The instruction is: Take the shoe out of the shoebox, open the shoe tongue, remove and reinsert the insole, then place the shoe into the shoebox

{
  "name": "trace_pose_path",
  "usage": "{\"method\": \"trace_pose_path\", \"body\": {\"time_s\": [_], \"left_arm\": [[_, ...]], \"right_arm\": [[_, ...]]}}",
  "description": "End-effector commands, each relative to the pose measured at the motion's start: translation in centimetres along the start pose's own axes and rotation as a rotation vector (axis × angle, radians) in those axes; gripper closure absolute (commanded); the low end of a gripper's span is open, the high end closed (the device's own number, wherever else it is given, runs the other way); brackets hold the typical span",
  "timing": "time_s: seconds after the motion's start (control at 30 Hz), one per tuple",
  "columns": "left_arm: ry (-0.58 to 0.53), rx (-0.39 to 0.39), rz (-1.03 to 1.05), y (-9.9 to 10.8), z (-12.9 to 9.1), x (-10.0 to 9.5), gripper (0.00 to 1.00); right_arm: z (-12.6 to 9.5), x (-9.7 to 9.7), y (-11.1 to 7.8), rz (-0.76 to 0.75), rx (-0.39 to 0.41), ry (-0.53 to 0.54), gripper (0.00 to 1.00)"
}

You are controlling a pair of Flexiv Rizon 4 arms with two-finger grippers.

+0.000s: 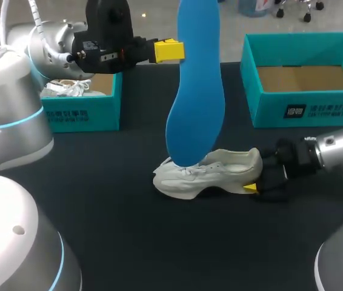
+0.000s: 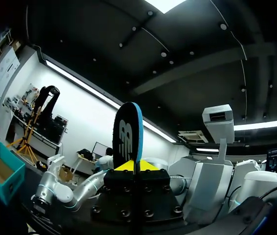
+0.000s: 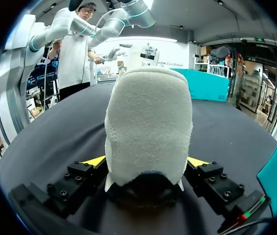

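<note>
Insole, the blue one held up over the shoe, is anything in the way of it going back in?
Nothing visible. The insole hangs upright from the left hand, its lower end at the top of the shoe with nothing between. The right hand grips the heel, behind that spot.

Shoe [image 1: 211,173]: off-white sneaker, upright on its sole mid-table; toe toward 9 o'clock, heel toward 3 o'clock; heel clamped in right gripper [image 3: 147,164].
Insole [image 1: 197,91]: blue, out of shoe, held vertical, wide end down over shoe's front half; pinched by left gripper [image 2: 134,165].
Shoebox 1 [image 1: 305,112]: teal, open, 1 o'clock of shoe.
Shoebox 2 [image 1: 80,115]: teal, open, 10 o'clock.
</note>
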State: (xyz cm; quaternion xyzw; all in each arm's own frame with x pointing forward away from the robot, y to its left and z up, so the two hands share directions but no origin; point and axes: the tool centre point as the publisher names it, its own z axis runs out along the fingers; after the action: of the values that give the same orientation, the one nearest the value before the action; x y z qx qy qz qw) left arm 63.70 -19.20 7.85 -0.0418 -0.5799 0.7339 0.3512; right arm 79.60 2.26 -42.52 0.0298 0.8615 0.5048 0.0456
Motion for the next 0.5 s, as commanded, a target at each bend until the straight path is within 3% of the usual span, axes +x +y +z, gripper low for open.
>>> {"method": "trace_pose_path", "body": {"time_s": [0.03,0.27,0.5], "left_arm": [[0.002,0.0,0.0,0.0,0.0,-0.1,1.0],[0.002,0.0,0.0,0.0,0.0,-0.1,1.0],[0.002,0.0,0.0,0.0,0.0,-0.1,1.0]], "right_arm": [[-1.2,0.5,1.5,-0.002,0.062,-0.027,0.0],[-2.8,0.4,2.4,0.009,0.17,-0.02,0.0],[-3.9,0.8,4.6,0.021,0.344,-0.029,0.0]]}}
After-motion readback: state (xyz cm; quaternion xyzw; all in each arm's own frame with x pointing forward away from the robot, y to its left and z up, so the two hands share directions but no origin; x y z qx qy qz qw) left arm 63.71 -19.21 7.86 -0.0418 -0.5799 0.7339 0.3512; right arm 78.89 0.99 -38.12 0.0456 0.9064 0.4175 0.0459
